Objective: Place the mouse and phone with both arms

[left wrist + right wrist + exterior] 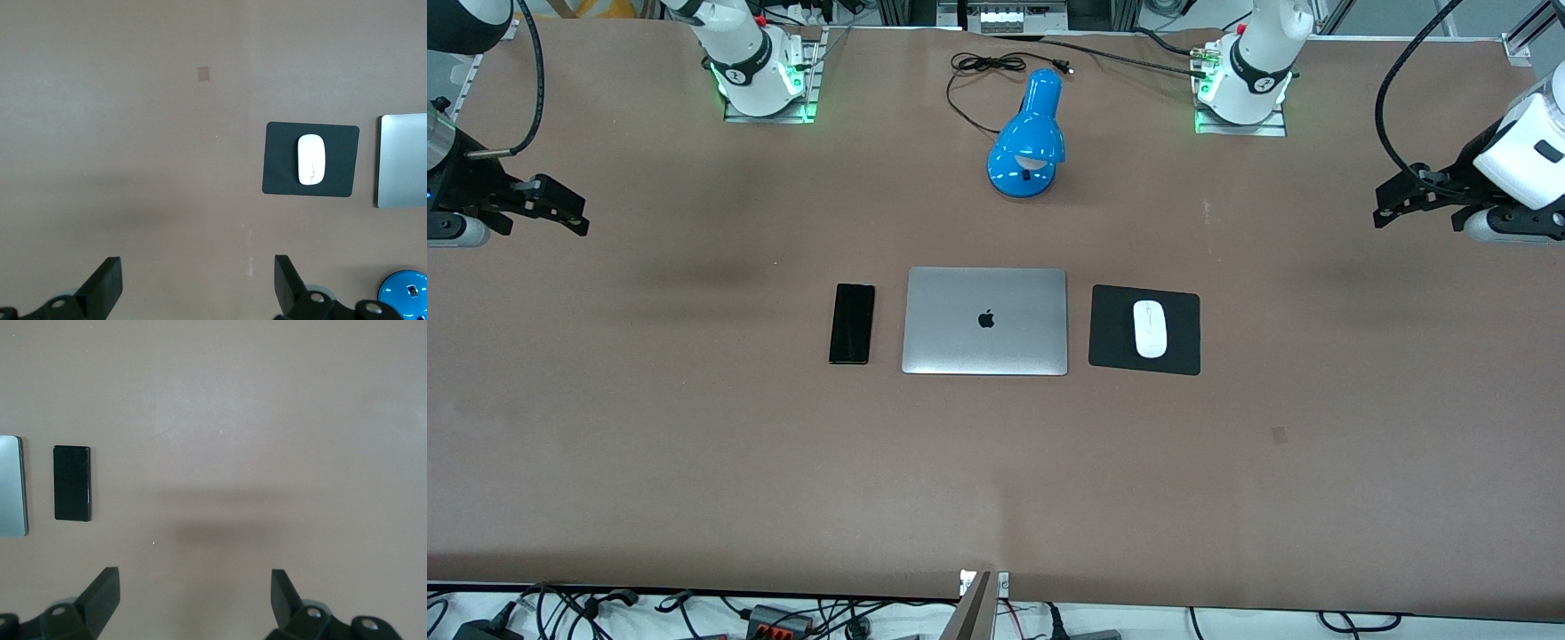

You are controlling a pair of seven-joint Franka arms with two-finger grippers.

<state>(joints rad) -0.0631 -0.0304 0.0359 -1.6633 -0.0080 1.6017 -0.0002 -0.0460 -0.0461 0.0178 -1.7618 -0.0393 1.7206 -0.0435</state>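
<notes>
The white mouse (1150,329) lies on a black square mat (1112,338) beside the closed laptop, toward the left arm's end of the table; it also shows in the left wrist view (311,159). The black phone (852,324) lies flat beside the laptop, toward the right arm's end; it also shows in the right wrist view (72,483). My left gripper (1392,206) hangs open and empty over bare table at its own end (198,280). My right gripper (560,206) hangs open and empty over bare table at its own end (195,597).
A closed silver laptop (985,321) lies at the table's middle between phone and mat. A blue desk lamp (1029,136) with a black cord (978,67) stands farther from the front camera than the laptop. Bare brown table (996,480) spreads nearer the camera.
</notes>
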